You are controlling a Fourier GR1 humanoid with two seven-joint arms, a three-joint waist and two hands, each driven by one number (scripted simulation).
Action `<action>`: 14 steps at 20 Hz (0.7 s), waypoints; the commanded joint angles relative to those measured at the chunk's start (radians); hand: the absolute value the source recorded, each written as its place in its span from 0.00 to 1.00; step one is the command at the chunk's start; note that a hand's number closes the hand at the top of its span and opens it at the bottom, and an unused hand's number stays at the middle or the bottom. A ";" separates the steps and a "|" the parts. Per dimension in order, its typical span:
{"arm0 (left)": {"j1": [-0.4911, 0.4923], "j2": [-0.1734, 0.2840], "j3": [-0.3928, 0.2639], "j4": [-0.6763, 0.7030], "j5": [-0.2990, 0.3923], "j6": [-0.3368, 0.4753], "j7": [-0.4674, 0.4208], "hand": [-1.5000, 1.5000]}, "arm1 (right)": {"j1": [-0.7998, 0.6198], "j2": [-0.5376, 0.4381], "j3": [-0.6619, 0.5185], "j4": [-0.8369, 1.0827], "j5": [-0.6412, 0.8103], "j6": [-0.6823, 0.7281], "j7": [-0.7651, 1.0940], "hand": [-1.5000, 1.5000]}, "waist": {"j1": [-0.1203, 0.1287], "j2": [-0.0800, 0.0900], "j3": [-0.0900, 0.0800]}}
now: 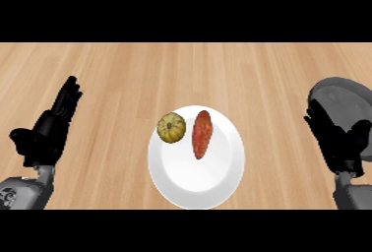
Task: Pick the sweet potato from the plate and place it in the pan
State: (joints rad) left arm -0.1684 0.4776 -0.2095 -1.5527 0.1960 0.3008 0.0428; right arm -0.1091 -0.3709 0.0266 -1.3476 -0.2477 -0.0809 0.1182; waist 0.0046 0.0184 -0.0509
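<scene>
Reddish-orange sweet potato (202, 134) lying lengthwise on white plate (196, 189), grey pan (343, 101) at right edge, well apart

Orange-red sweet potato (202, 134), white plate (196, 189), seemingly grey pan (345, 101).

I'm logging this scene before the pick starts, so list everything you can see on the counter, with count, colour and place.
counter: one, light wood, fills the view
plate: one, white, centre
sweet potato: one, orange-red, on the plate's upper part
squash: one, yellow-green, round, on the plate left of the sweet potato
pan: one, grey, right edge, partly behind the right hand
left hand: one, black, open, resting at left
right hand: one, black, open, resting at right
</scene>
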 commanded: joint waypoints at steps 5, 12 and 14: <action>-0.023 -0.074 0.020 0.004 0.081 -0.003 0.039 0.50 | -0.345 0.120 0.037 -0.110 -0.133 0.147 -0.082 1.00 | 0.063 -0.011 0.053; 0.001 -0.088 0.064 -0.011 0.139 -0.008 0.111 0.50 | -0.151 -0.052 0.140 -0.183 0.207 0.114 -0.297 0.00 | -0.014 -0.022 0.051; 0.050 -0.072 0.075 -0.048 0.157 -0.046 0.122 0.50 | -0.119 -0.071 0.141 -0.232 0.246 0.080 -0.217 0.00 | -0.010 -0.023 0.051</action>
State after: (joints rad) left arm -0.1674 0.4073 -0.1403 -1.5582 0.3382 0.2694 0.1414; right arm -0.3146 -0.3802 0.1489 -1.4947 -0.0757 -0.0039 -0.0959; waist 0.0072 -0.0007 -0.0017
